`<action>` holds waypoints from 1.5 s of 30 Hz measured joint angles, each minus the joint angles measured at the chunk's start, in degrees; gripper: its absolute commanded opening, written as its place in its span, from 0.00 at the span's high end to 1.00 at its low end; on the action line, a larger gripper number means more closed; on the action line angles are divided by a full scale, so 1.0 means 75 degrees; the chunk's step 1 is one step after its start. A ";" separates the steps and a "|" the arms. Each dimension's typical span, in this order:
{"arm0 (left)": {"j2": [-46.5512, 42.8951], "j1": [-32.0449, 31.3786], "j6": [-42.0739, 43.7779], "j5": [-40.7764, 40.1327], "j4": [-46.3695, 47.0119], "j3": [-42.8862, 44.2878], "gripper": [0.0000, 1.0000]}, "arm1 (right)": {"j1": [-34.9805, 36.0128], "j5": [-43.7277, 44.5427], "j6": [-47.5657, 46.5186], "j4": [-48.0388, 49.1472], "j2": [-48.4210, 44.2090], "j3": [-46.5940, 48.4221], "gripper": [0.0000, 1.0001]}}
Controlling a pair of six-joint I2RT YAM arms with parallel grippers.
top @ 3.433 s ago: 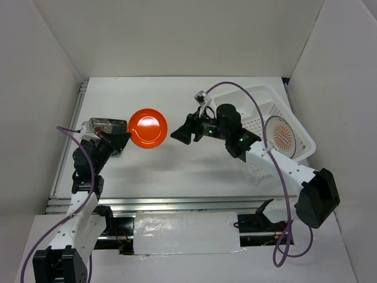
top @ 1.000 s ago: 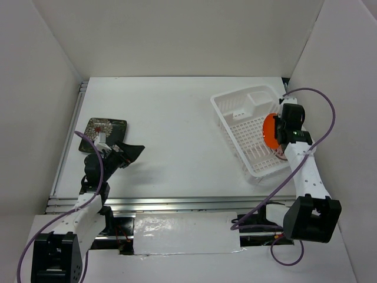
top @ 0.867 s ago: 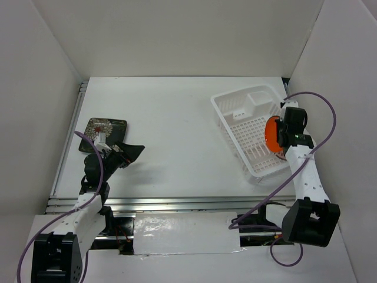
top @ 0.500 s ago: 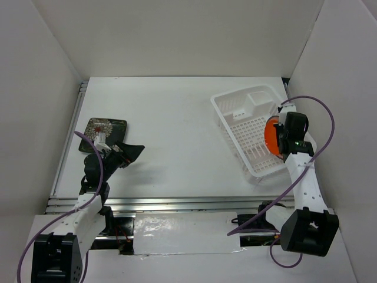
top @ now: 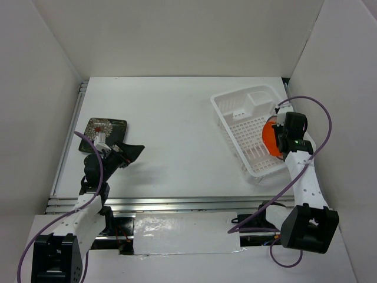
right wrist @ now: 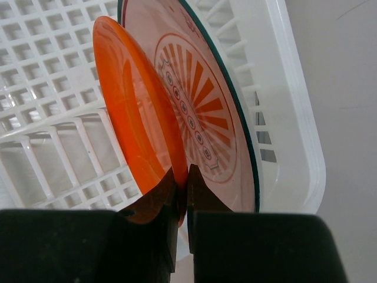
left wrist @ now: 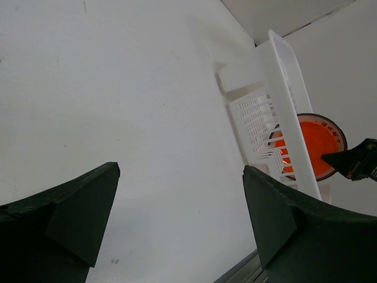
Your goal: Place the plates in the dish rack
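The white dish rack (top: 241, 106) sits at the table's right. Inside it the orange plate (right wrist: 138, 124) stands on edge against the sunburst plate (right wrist: 203, 106), which leans on the rack's right wall (right wrist: 294, 118). My right gripper (right wrist: 187, 177) is shut on the orange plate's near rim, one finger on each face. From above, that gripper (top: 281, 132) hangs over the rack's right side beside the orange plate (top: 268, 137). The dark square plate (top: 105, 126) lies flat at the left. My left gripper (top: 126, 152) is open just in front of it, holding nothing.
In the left wrist view the open left gripper (left wrist: 181, 171) faces across bare white table towards the rack (left wrist: 288, 100) and the orange plate (left wrist: 315, 144). White walls close in the table on the left, back and right. A metal rail runs along the near edge.
The right arm carried the orange plate from mid-table into the rack; over the last second it shifted only slightly. The left arm has moved down and opened its gripper by the square plate.
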 measured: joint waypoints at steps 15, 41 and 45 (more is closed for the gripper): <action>0.0000 0.0000 0.0017 -0.0003 -0.0050 0.0000 0.00 | 0.0000 -0.0213 0.0067 -0.0102 0.0000 0.0000 0.68; -0.0015 -0.0003 0.0169 -0.0055 -0.0221 0.0000 0.01 | 0.0000 -0.0446 0.0443 -0.0289 -0.0070 0.0612 0.65; -0.0012 -0.0003 0.0187 -0.0114 -0.0219 0.0000 0.01 | 0.0000 -0.0731 0.0449 -0.0256 0.0087 0.1119 0.64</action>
